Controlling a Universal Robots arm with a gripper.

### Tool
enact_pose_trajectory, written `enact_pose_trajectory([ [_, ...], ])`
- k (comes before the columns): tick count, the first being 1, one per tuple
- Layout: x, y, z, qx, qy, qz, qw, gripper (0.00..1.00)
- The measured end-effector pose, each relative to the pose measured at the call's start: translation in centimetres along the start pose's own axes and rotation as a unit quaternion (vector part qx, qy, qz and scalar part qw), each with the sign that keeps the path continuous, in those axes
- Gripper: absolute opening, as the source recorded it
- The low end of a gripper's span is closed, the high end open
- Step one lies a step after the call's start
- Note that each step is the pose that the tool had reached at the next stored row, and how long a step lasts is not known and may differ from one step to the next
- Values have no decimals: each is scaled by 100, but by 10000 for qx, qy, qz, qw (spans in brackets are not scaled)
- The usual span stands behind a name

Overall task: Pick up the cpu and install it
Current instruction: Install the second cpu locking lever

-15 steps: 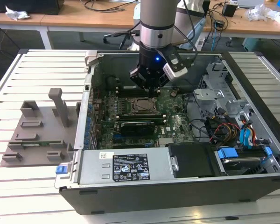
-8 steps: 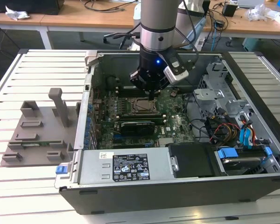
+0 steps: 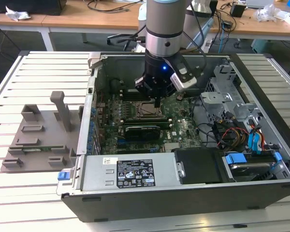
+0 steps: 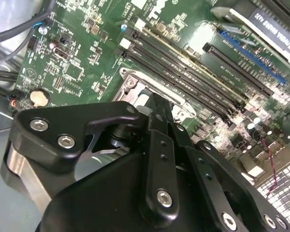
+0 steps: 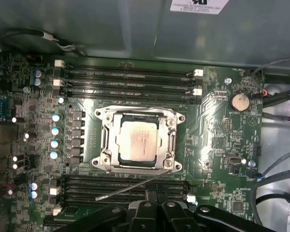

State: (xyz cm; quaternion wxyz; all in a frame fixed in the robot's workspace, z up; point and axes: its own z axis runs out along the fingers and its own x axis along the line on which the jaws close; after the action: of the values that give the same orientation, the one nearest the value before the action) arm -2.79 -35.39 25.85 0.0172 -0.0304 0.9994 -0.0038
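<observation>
Silver-grey metal marks the cpu (image 5: 137, 141) in the first wrist view: a flat square plate with a thin pale edge, lying level inside the socket frame (image 5: 105, 140) on the green motherboard (image 5: 217, 130), with the thin retention lever (image 5: 130, 189) lying loose across the memory slots just beside it. In that view the chip looks seated and nothing grips it; the black gripper (image 5: 152, 212) sits near the frame edge, apart from the chip, and it is clenched shut on nothing. In the second wrist view the gripper (image 4: 157, 113) hangs close over a corner of the socket frame (image 4: 135, 87). My judgement is that a descent from here could press the frame or knock the chip askew, bending contacts beneath. In the exterior view the gripper (image 3: 157, 102) hovers over the socket (image 3: 144, 110) inside the open computer case (image 3: 183, 193), well apart from the grey holder tray (image 3: 36, 140); a sideways drift could snag neighbouring parts.
</observation>
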Motion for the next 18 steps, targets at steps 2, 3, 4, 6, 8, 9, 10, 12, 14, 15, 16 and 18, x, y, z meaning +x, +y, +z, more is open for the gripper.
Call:
enact_pose_trajectory([
  [2, 3, -32, 7, -2, -1, 0, 10000, 11],
  [3, 6, -50, 11, -21, -2, 1, 10000, 11],
  [4, 8, -61, 13, -54, -4, 2, 10000, 11],
  [6, 16, -86, 15, -184, -11, 6, 9998, 11],
  [8, 28, -102, 16, -436, -27, 15, 9990, 11],
  [9, 32, -107, 16, -502, -31, 17, 9987, 11],
  [10, 35, -113, 18, -548, -33, 19, 9985, 11],
  [12, 39, -129, 33, -575, -36, 33, 9983, 11],
  [14, 40, -141, 46, -582, -38, 68, 9983, 11],
  [15, 40, -148, 51, -587, -39, 84, 9982, 11],
  [16, 42, -165, 62, -590, -39, 99, 9982, 11],
  [18, 51, -223, 76, -598, -41, 103, 9981, 11],
])
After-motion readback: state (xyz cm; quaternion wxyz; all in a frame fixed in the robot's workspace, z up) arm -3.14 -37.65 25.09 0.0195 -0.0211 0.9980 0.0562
